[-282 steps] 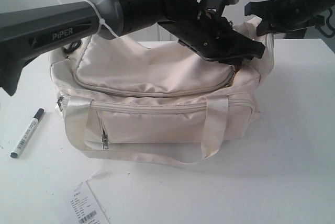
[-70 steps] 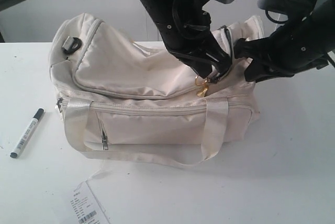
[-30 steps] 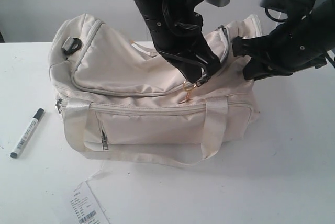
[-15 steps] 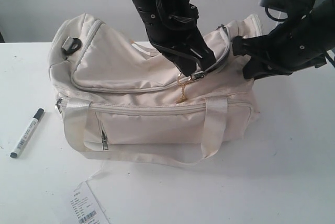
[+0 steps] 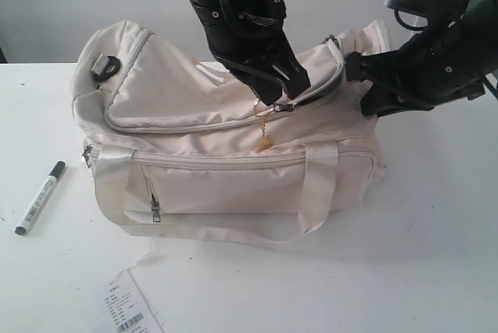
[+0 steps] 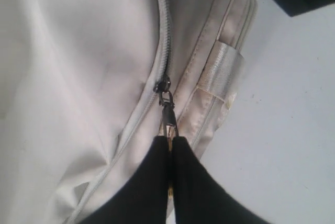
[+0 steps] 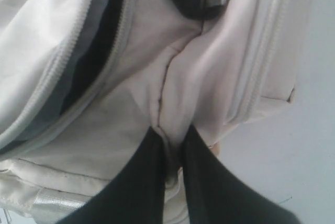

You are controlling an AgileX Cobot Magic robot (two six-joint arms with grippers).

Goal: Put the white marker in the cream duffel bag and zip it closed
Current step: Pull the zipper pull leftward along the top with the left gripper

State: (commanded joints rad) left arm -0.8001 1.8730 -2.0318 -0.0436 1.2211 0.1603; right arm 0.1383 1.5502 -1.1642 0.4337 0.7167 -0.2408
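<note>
The cream duffel bag (image 5: 218, 181) lies on the white table. Its curved top zipper is parted near the right end, and dark lining (image 7: 97, 56) shows in the gap. My left gripper (image 5: 282, 102) (image 6: 170, 139) is shut on the zipper pull (image 6: 166, 110), above the middle of the bag, and a small gold charm (image 5: 264, 144) dangles below it. My right gripper (image 5: 356, 70) (image 7: 172, 132) is shut on a fold of the bag's fabric at its right end. The white marker (image 5: 40, 198) with its black cap lies on the table left of the bag, apart from both grippers.
A white paper tag with a barcode (image 5: 124, 311) lies near the table's front edge. The bag's webbing handle (image 5: 233, 233) droops onto the table in front. A black strap ring (image 5: 105, 66) sits on the bag's left end.
My left gripper has drawn the zipper pull leftward and upward along the top zipper, and the charm swings lower. The right gripper has moved and closed on the bag's right end. The marker has not moved.
</note>
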